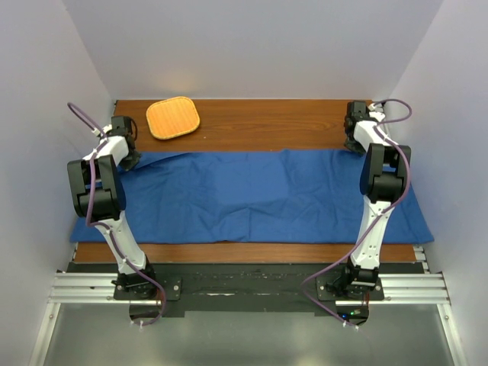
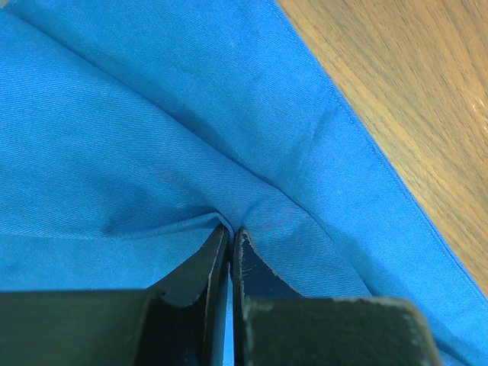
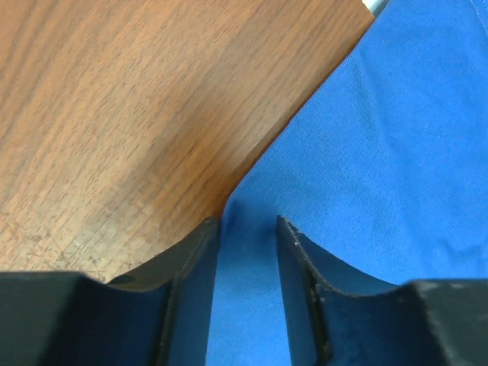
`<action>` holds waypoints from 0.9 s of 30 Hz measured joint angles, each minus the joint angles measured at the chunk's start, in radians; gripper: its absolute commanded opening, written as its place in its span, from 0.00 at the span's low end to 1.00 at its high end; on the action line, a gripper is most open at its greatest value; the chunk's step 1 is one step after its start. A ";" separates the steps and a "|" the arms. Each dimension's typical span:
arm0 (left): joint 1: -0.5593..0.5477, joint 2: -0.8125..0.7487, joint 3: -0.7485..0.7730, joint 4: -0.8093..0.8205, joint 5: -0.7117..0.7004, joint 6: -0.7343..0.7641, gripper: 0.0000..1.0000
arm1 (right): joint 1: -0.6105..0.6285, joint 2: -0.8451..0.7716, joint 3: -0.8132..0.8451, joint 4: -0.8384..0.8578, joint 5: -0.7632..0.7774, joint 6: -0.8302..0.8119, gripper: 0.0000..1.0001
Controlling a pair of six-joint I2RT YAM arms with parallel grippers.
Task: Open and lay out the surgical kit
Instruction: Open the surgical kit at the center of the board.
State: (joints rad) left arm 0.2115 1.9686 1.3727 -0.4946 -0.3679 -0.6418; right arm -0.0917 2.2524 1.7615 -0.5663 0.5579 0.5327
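Note:
The surgical kit shows as a large blue cloth wrap (image 1: 252, 198) spread wide across the wooden table (image 1: 267, 122), with wrinkles along its back edge. My left gripper (image 1: 128, 156) is at the cloth's back left corner. In the left wrist view the left gripper (image 2: 231, 231) is shut on a pinched fold of the blue cloth (image 2: 152, 137). My right gripper (image 1: 354, 143) is at the back right corner. In the right wrist view the right gripper (image 3: 248, 221) has its jaws apart, straddling the hem of the cloth (image 3: 396, 152) where it meets bare wood (image 3: 137, 114).
An orange rounded-square mat (image 1: 173, 118) lies on the wood at the back left, beyond the cloth. White walls close in the table on the left, back and right. A strip of bare wood (image 1: 252, 252) shows in front of the cloth's near edge.

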 measured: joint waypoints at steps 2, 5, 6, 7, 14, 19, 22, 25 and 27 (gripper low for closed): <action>0.000 0.000 0.000 0.000 0.000 0.000 0.05 | 0.000 0.000 0.002 -0.001 0.001 -0.005 0.24; 0.000 0.000 0.000 0.000 0.000 0.000 0.05 | 0.001 0.000 0.004 -0.003 0.004 -0.018 0.13; 0.000 0.000 0.000 0.000 0.000 0.001 0.05 | 0.001 0.000 0.005 -0.004 0.006 -0.022 0.10; 0.000 0.000 0.000 0.000 0.000 0.001 0.05 | 0.001 0.000 0.005 -0.005 0.008 -0.027 0.05; 0.000 0.000 0.000 0.000 -0.001 0.007 0.05 | 0.001 -0.008 0.003 -0.012 0.011 -0.044 0.00; 0.000 0.000 0.000 -0.001 -0.002 0.008 0.04 | 0.001 -0.063 -0.027 -0.018 0.014 -0.044 0.00; 0.000 -0.003 0.000 -0.010 -0.002 0.007 0.04 | 0.000 -0.127 -0.065 -0.021 0.020 -0.044 0.00; 0.000 -0.019 -0.002 -0.020 -0.003 0.008 0.04 | 0.001 -0.201 -0.119 -0.021 0.020 -0.043 0.00; 0.000 -0.040 -0.006 -0.024 -0.005 0.008 0.04 | 0.000 -0.254 -0.178 -0.010 0.020 -0.035 0.00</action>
State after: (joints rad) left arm 0.2115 1.9285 1.3670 -0.5186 -0.3729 -0.6342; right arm -0.0917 1.9984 1.5833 -0.5762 0.5781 0.4973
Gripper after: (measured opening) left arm 0.083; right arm 0.025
